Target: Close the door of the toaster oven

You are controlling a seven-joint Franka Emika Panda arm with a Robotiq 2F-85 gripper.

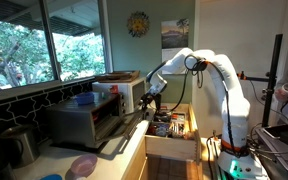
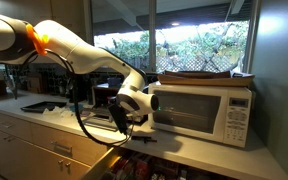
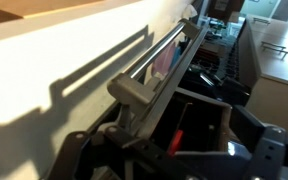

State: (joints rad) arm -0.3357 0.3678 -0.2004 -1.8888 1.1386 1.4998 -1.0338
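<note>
The toaster oven (image 1: 79,122) stands on the worktop (image 2: 214,150) just beside the microwave (image 1: 119,90), and its door (image 1: 120,137) is dropped down, so the task is not yet done. The step in hand seems to be the approach to the door's free edge. In both exterior views the gripper (image 1: 148,102) hangs in front of the toaster oven, low, near that edge. In the wrist view the handle (image 3: 156,68) of the door runs close before the camera, and the gripper (image 3: 174,150) looks wide, with one dark finger on each side of the handle's end. I cannot tell whether it touches the handle. The next move probably calls for getting under the edge or the handle and pushing it up and back toward the oven, in an arc around the bottom hinge, until the door meets the frame.
</note>
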